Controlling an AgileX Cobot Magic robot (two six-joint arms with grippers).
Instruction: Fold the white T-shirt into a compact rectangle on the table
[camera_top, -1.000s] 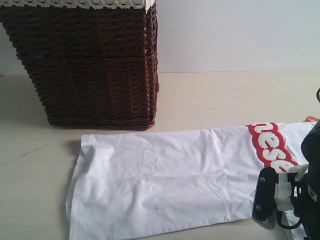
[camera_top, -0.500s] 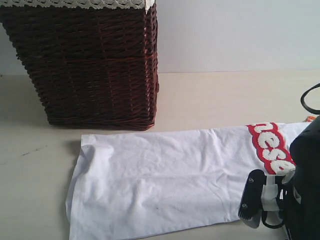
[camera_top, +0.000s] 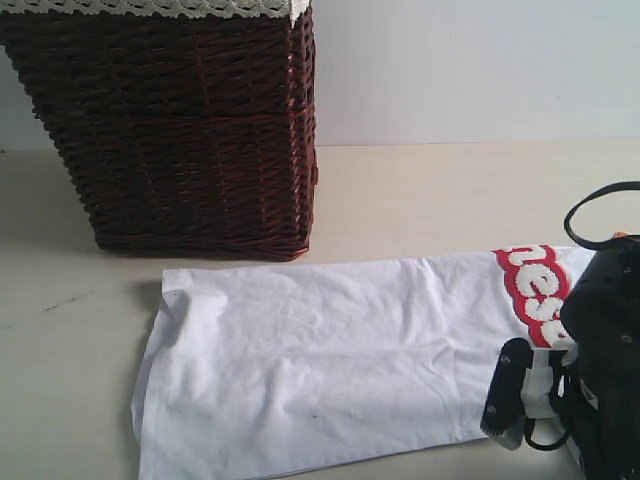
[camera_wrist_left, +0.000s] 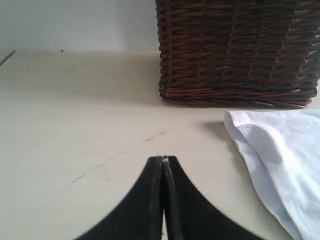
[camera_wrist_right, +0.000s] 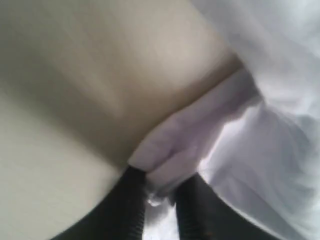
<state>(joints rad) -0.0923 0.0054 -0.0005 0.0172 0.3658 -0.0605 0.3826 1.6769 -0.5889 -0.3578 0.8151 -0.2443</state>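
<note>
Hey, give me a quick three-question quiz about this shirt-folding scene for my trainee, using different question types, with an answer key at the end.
1. True or false: the left gripper has its fingers pressed together, holding nothing, over the pale cream matte tabletop.
2. The right gripper has something bunched between its fingers. What is it? A, a blue towel. B, a fold of the white cotton T-shirt. C, nothing.
3. Fill the gap: beyond the shirt's far edge stands a ____.
Key: 1 true. 2 B. 3 dark brown wicker basket.
</note>
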